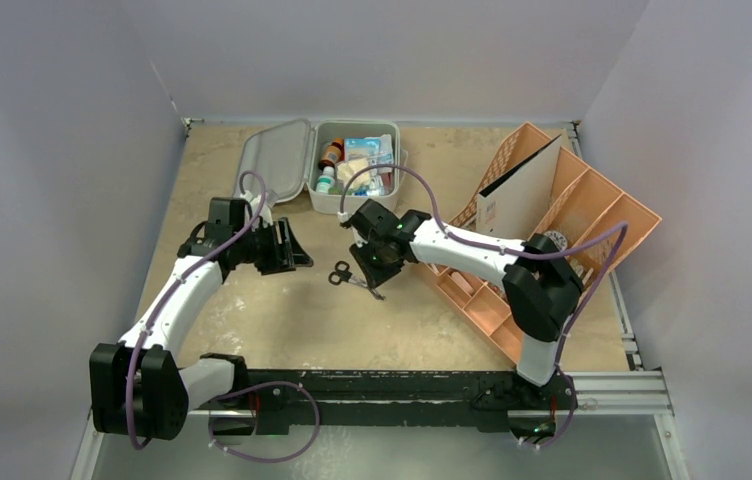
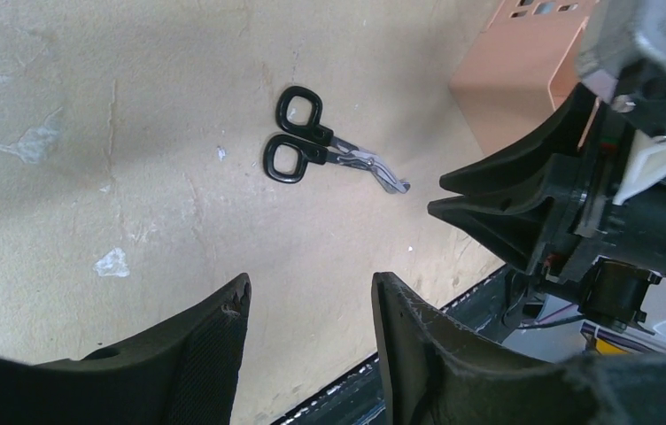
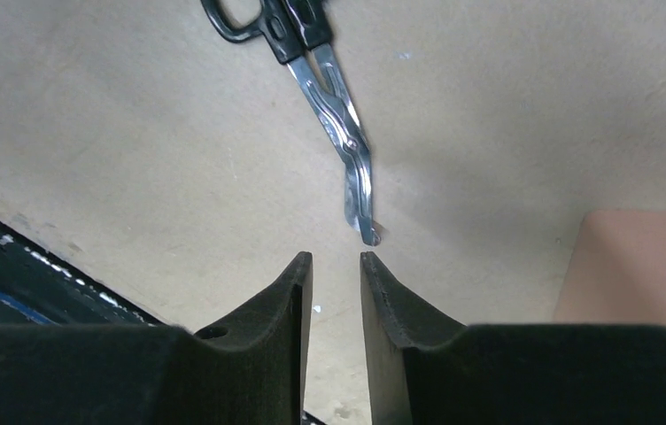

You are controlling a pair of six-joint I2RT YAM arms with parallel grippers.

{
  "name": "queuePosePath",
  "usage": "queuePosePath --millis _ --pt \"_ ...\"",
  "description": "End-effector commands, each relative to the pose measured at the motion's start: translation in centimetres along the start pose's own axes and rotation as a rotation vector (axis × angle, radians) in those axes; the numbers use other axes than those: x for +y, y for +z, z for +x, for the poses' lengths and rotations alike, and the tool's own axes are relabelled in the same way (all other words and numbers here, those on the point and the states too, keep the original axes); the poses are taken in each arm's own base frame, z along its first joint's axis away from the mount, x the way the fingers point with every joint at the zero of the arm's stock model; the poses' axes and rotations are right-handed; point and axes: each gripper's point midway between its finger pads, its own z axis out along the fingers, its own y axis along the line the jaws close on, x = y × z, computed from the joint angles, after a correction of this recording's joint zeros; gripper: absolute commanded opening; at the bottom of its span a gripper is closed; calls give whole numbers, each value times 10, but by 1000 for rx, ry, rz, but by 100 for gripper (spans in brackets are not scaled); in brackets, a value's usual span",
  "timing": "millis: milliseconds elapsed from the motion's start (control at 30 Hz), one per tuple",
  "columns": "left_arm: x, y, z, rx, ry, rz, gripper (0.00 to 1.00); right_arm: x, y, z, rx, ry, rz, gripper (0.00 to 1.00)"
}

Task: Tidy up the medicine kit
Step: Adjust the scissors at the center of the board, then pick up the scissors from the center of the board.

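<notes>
The medicine kit (image 1: 274, 160) lies open at the back of the table, its grey lid flipped to the left and its base (image 1: 397, 190) packed with bottles and packets. Black-handled scissors (image 1: 344, 274) (image 2: 312, 146) (image 3: 329, 115) lie closed on the table between the two arms. My left gripper (image 1: 300, 257) (image 2: 312, 292) is open with nothing between its fingers, a short way left of the scissors' handles. My right gripper (image 1: 369, 277) (image 3: 336, 263) hovers just behind the blade tip, jaws narrowly parted and holding nothing.
An orange compartmented tray (image 1: 592, 200) (image 2: 524, 80) (image 3: 639, 266) sits tilted at the right, with a white card standing in it. The black rail (image 1: 402, 385) runs along the near table edge. The right gripper's black fingers (image 2: 507, 204) show in the left wrist view.
</notes>
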Motion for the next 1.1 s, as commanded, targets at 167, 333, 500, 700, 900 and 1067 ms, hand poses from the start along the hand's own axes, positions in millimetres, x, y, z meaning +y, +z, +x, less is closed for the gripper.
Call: queuePosePath --millis 167,333,500,700,900,1067 --pt "-19 -1 -8 -17 39 106 51 -14 12 31 87 55 61 25" --pt "-20 3 -5 -16 5 134 51 -15 21 34 101 58 59 22" --pt "-18 8 -3 -12 -16 141 51 -18 31 36 105 55 69 18" --pt "-15 14 0 -26 -68 153 50 -27 41 42 119 62 103 9" --pt "-6 25 7 -29 -123 145 51 -32 49 55 148 82 119 5" --pt "2 37 6 -46 -146 142 55 -32 53 60 154 94 114 5"
